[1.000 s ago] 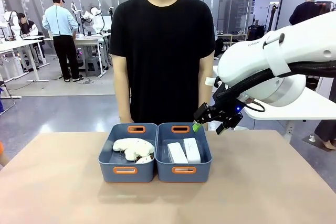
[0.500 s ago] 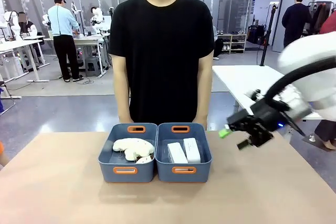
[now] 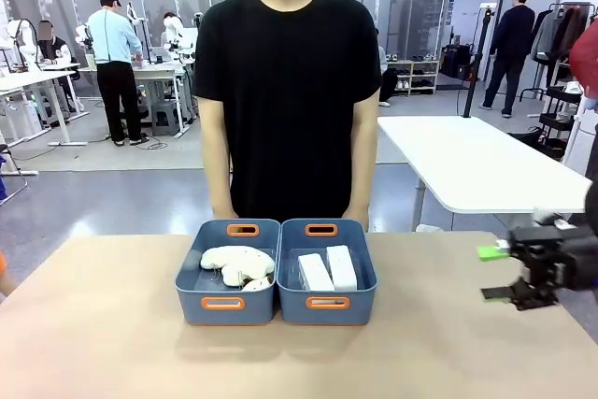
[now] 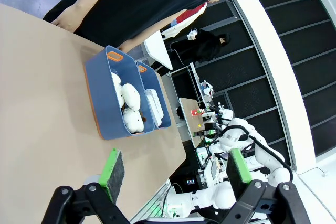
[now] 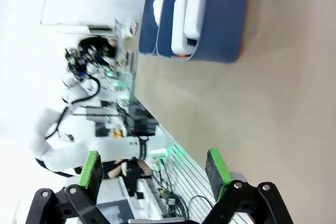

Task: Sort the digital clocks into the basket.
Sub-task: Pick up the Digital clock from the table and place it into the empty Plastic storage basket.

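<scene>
Pulled back from the bins, the right gripper (image 3: 498,273) now hangs low at the right edge of the table (image 3: 112,343), well apart from the basket (image 3: 327,302) it was hovering beside a second ago. Its jaws are spread wide with nothing between them. Both digital clocks (image 3: 328,269) lie side by side inside that right-hand blue bin, just in front of the person (image 3: 290,91) in the black shirt. Fluffy plush toys (image 3: 237,265) fill the other bin (image 3: 224,303) touching it. Seen from its own wrist, the left gripper (image 4: 176,170) is also spread and empty, looking across at the bins
</scene>
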Available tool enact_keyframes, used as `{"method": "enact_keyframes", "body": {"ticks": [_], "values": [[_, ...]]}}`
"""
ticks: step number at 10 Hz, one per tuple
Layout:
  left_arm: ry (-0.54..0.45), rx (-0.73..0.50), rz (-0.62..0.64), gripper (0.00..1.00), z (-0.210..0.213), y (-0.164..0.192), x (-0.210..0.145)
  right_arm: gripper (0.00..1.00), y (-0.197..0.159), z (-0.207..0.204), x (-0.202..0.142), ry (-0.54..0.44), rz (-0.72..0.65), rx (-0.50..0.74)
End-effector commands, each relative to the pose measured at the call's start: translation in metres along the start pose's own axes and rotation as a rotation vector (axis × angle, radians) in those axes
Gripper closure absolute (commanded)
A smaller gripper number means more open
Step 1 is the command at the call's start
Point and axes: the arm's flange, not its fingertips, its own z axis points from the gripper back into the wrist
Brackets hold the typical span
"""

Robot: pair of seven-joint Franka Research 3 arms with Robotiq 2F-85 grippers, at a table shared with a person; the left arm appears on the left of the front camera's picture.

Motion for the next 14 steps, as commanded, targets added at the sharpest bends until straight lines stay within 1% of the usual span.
{"method": "enact_keyframes", "body": {"ticks": [1, 2, 3, 4, 5, 6, 7, 14], "values": [[0.003, -0.002, 0.003, 0.0, 0.001, -0.003, 0.0, 0.0, -0.026, 0.035, -0.003, -0.084, -0.048, 0.087], [0.003, -0.002, 0.003, 0.0, 0.001, -0.003, 0.0, 0.0, -0.035, 0.054, -0.013, -0.135, -0.063, 0.104], [0.003, -0.002, 0.003, 0.0, 0.001, -0.003, 0.0, 0.0, -0.04, 0.071, -0.024, -0.207, -0.059, 0.132], [0.003, -0.002, 0.003, 0.0, 0.001, -0.003, 0.0, 0.0, -0.042, 0.081, -0.032, -0.253, -0.062, 0.145], [0.003, -0.002, 0.003, 0.0, 0.001, -0.003, 0.0, 0.0, -0.039, 0.081, -0.038, -0.255, -0.086, 0.146], [0.003, -0.002, 0.003, 0.0, 0.001, -0.003, 0.0, 0.0, -0.036, 0.077, -0.033, -0.273, -0.063, 0.15], [0.003, -0.002, 0.003, 0.0, 0.001, -0.003, 0.0, 0.0, -0.045, 0.09, -0.034, -0.232, -0.102, 0.122], [0.003, -0.002, 0.003, 0.0, 0.001, -0.003, 0.0, 0.0, -0.045, 0.09, -0.034, -0.232, -0.102, 0.122]]}}
